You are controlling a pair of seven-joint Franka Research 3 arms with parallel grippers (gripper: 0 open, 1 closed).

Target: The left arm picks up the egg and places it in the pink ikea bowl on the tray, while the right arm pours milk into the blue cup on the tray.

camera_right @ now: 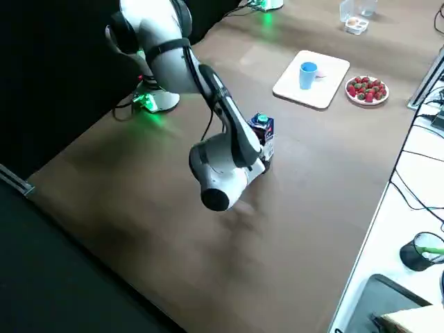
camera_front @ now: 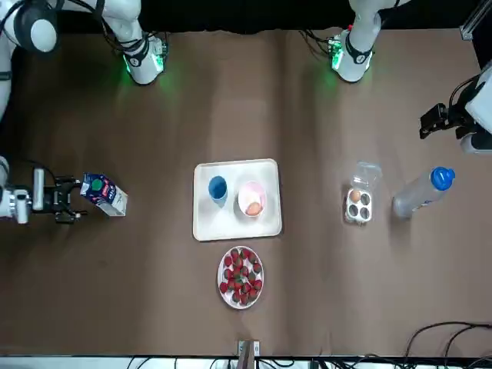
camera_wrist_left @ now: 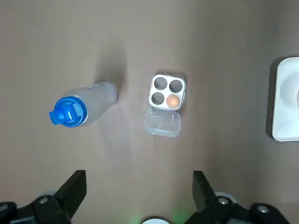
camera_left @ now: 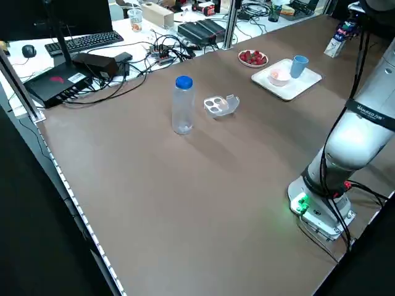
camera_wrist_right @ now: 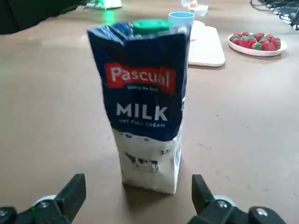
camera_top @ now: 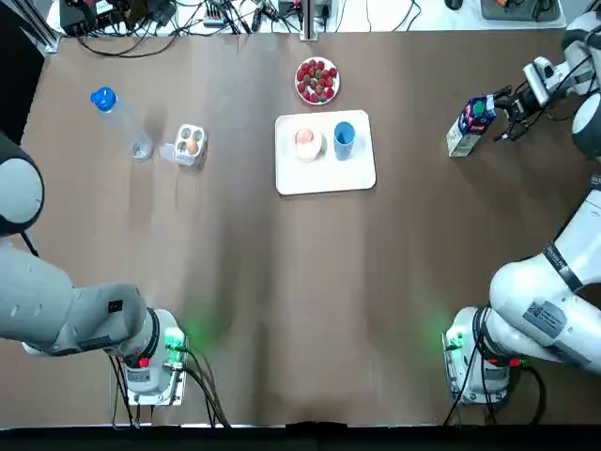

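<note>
The milk carton (camera_wrist_right: 148,107) is seen standing upright on the brown table (camera_top: 235,282), at the robot's right and well apart from the white tray (camera_top: 357,174). The right gripper (camera_front: 71,201) is held low at the carton's outer side, its fingers (camera_wrist_right: 72,189) spread wide and pointed at the carton. The carton's base is set just ahead of the fingertips and in line with the gap between them – no contact can be made out.

The carton is dark blue above and white below. "Pascual" is printed on a red patch, "MILK" in white letters beneath it, and a small cow is drawn near the base. A green cap (camera_wrist_right: 150,24) is fitted on top.

On the tray, the blue cup (camera_top: 344,136) is placed upright just beside the pink bowl (camera_top: 310,156), and an egg (camera_top: 304,138) is seen lying inside the bowl. A plate of strawberries (camera_top: 317,81) is set just beyond the tray.

The left gripper (camera_wrist_left: 138,186) is held high over the robot's left part of the table, its fingers (camera_wrist_left: 74,186) spread with nothing between them. Below it, well apart, a clear four-cup egg carton (camera_wrist_left: 161,84) lies with its lid folded open – a second egg (camera_wrist_left: 173,101) is held in one cup, the other three being bare. A water bottle (camera_wrist_left: 91,105) with a blue cap stands near that carton.
</note>
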